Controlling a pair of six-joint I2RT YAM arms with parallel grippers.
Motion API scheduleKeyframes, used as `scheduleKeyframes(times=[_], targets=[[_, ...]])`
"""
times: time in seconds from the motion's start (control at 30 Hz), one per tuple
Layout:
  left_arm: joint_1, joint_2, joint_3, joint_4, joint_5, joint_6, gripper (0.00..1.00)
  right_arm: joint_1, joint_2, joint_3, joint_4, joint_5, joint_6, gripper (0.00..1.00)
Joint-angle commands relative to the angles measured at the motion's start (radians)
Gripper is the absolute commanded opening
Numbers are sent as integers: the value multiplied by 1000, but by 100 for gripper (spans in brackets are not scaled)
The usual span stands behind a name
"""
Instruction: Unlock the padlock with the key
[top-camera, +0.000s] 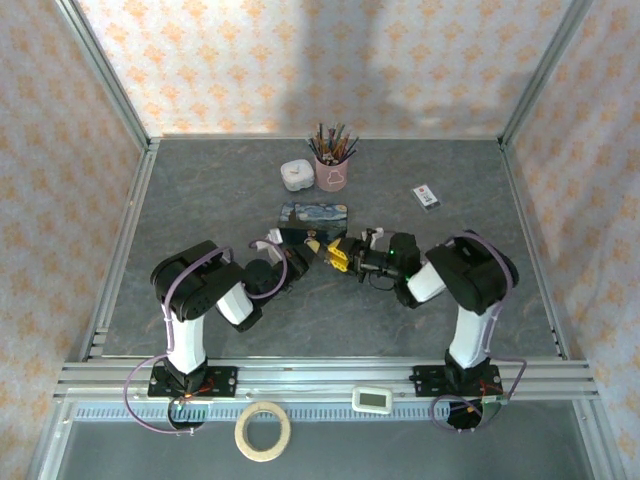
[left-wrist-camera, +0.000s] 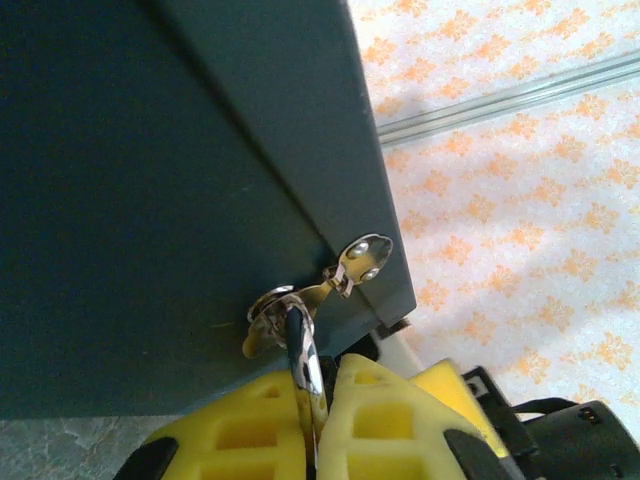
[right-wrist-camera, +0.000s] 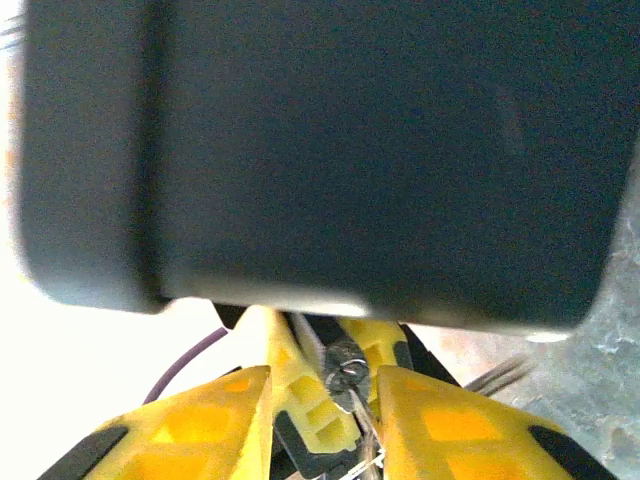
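The padlock (left-wrist-camera: 303, 352) hangs by its silvery shackle through the hasp ring (left-wrist-camera: 279, 303) on the dark side of the blue painted tin (top-camera: 313, 217). My left gripper (left-wrist-camera: 320, 400) is shut on the padlock just below the ring. In the right wrist view the padlock's dark keyhole end (right-wrist-camera: 347, 364) faces the camera from between the left gripper's yellow fingers. The thin silvery key (right-wrist-camera: 362, 418) sticks out of it toward me. My right gripper (right-wrist-camera: 322, 395) stands open, one finger on either side of the key. In the top view both grippers meet at the tin's front (top-camera: 332, 254).
A pink cup of pencils (top-camera: 331, 172) and a white lidded pot (top-camera: 294, 176) stand behind the tin. A white-and-black card (top-camera: 426, 196) lies at the back right. A tape roll (top-camera: 262, 430) and a small white device (top-camera: 372, 400) rest on the near rail.
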Motion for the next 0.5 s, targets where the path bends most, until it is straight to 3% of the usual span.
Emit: scheduleKeyframes(times=[0.0,0.13,0.2,0.47], targets=[[-10,41,-20,203,-43,-11,0,-9,-149,22,-300,130,-354,36],[-20,48,-2,117,-82,-22,0,-4,-287,80,-728,305,-673,39],[-32,46,9,66,-102,-24,0,1,-346,104,-859,383,-782,40],[-89,6,68,-169,-166,0,0,12,-451,163,-1057,525,-951,40]])
